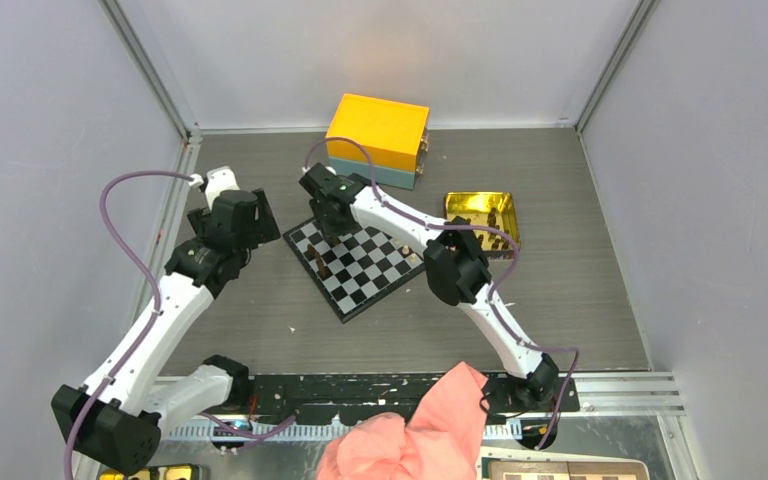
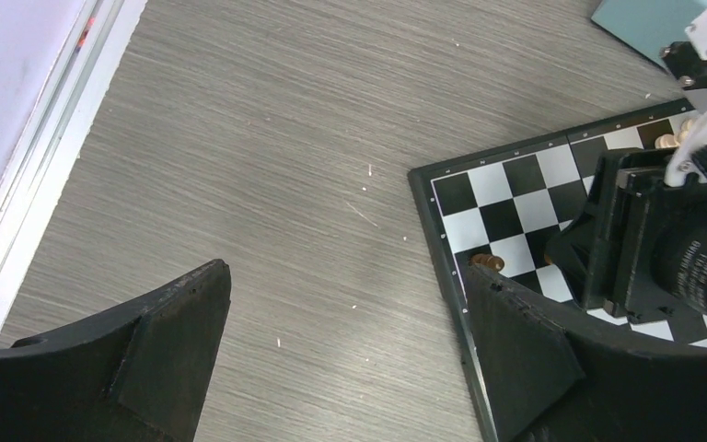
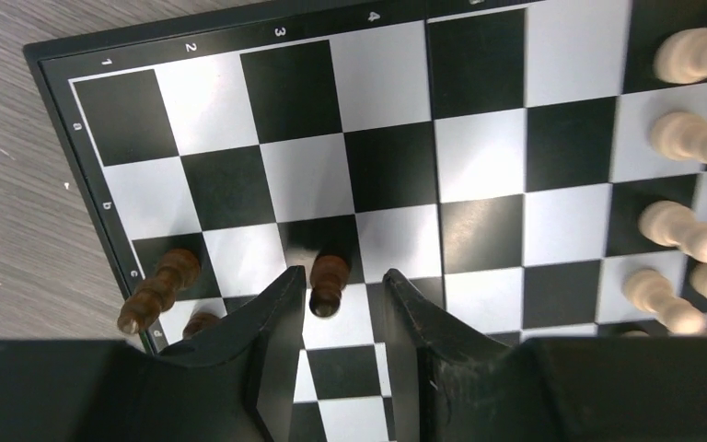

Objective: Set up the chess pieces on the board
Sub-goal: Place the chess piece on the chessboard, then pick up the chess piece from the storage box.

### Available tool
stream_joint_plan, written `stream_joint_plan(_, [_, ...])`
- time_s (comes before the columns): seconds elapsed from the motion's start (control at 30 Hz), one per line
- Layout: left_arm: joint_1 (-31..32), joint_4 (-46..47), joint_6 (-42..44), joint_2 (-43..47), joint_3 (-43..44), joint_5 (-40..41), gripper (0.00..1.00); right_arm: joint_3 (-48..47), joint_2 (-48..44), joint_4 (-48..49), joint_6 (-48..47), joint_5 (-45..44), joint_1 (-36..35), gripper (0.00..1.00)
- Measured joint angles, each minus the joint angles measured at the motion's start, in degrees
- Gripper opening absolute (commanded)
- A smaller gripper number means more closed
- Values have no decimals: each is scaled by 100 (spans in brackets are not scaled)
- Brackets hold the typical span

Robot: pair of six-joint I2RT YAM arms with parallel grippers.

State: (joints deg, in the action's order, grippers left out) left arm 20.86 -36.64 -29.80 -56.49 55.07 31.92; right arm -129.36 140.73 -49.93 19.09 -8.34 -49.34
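Chess pieces (image 3: 158,290): three dark, one loose between right fingers (image 3: 281,313); left fingers (image 2: 175,313) wide, empty

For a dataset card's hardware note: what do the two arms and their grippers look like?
The left arm and right arm have white link shells, bulky black joint housings and black bases. A purple cable loops along each. A small green light glows near the right arm's wrist. The left gripper and right gripper each carry two black, wedge-shaped fingers, matte and scuffed.
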Motion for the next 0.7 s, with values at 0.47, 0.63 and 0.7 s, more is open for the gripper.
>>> stream_joint_plan(0.47, [0,560,129,-1307,994,-22,99,1401,-2863,59,39,-857,957,42])
stream_joint_plan(0.63, [0,741,238,-1917,1303,-308,96,2785,-4074,380,372,-1174,1908,43])
stream_joint_plan(0.7, [0,772,328,-2166,1423,-476,95,3220,-4271,437,494,-1209,2262,43])
